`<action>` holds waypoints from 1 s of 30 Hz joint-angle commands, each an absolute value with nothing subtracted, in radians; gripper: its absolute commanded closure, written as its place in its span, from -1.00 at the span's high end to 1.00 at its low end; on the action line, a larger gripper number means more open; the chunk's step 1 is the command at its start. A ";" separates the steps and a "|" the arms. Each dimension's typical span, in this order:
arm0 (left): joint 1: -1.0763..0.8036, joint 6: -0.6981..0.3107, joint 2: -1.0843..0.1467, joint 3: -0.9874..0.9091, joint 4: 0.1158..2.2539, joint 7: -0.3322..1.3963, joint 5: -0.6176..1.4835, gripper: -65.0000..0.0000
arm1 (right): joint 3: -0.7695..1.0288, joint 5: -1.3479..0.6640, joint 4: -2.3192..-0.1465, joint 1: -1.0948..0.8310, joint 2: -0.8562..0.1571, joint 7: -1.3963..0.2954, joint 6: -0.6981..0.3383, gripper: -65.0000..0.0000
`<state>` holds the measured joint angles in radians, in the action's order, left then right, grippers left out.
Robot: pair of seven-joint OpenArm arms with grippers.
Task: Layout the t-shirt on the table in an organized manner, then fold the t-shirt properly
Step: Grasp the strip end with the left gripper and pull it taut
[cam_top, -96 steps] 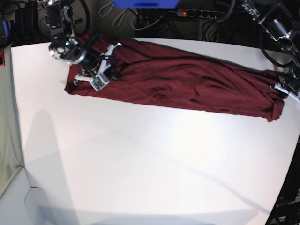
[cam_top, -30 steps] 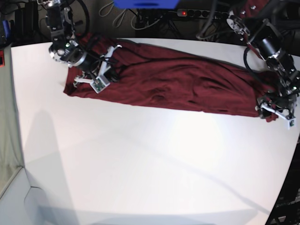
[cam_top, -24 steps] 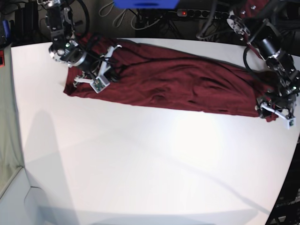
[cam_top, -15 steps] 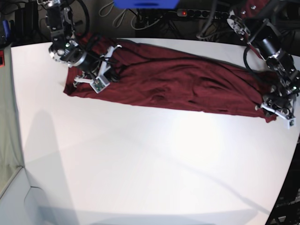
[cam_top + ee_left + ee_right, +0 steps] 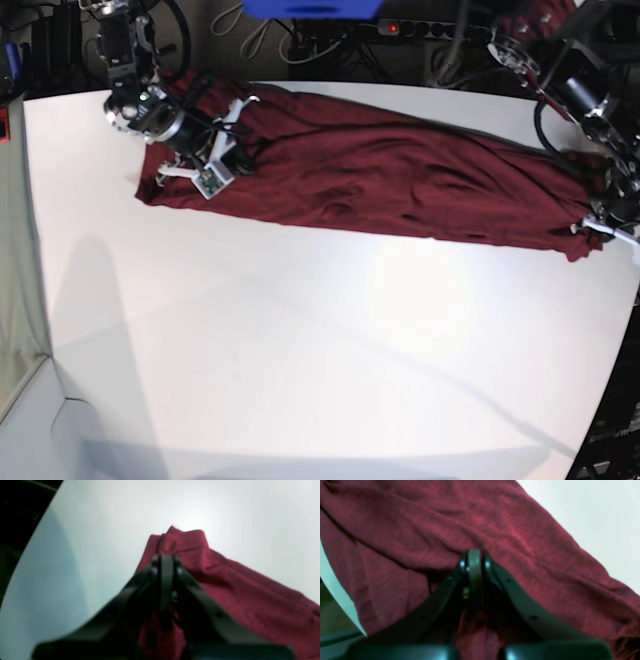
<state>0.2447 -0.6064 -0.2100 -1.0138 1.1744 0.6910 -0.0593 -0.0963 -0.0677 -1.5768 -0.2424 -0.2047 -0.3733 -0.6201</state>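
Dark red thin knit t-shirt [image 5: 380, 180] lies bunched in a long band across the far side of the white smooth worktop [image 5: 300, 360]; likely light, limp, stretchy, best held at hems or corners. Left fingers [image 5: 166, 562] and right fingers [image 5: 475, 560] both pinched shut on cloth at opposite ends. Cables clutter the dark room behind.

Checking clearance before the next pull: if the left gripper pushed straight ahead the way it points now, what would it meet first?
Probably the bunched end of the t-shirt just past the left gripper, then bare table; depth is hard to judge in the wrist view.
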 commanded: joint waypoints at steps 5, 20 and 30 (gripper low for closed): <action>0.236 -0.615 -0.225 -1.013 1.202 0.670 -0.042 -0.99 | -0.091 -0.065 -1.587 -0.239 -0.211 -0.375 -0.621 -1.00; 0.125 -0.605 -0.225 -1.018 1.346 0.673 0.101 -0.99 | -0.097 -0.065 -1.587 -0.239 -0.206 -0.377 -0.621 -1.00; 0.150 -0.615 -0.257 -1.070 1.463 0.846 0.130 -0.99 | -0.097 -0.065 -1.587 -0.239 -0.206 -0.377 -0.621 -1.00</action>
<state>0.1352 -0.6102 -0.2382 -1.0714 1.4475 0.8612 0.1181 -0.0978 -0.0673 -1.5764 -0.2420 -0.2016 -0.3737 -0.6201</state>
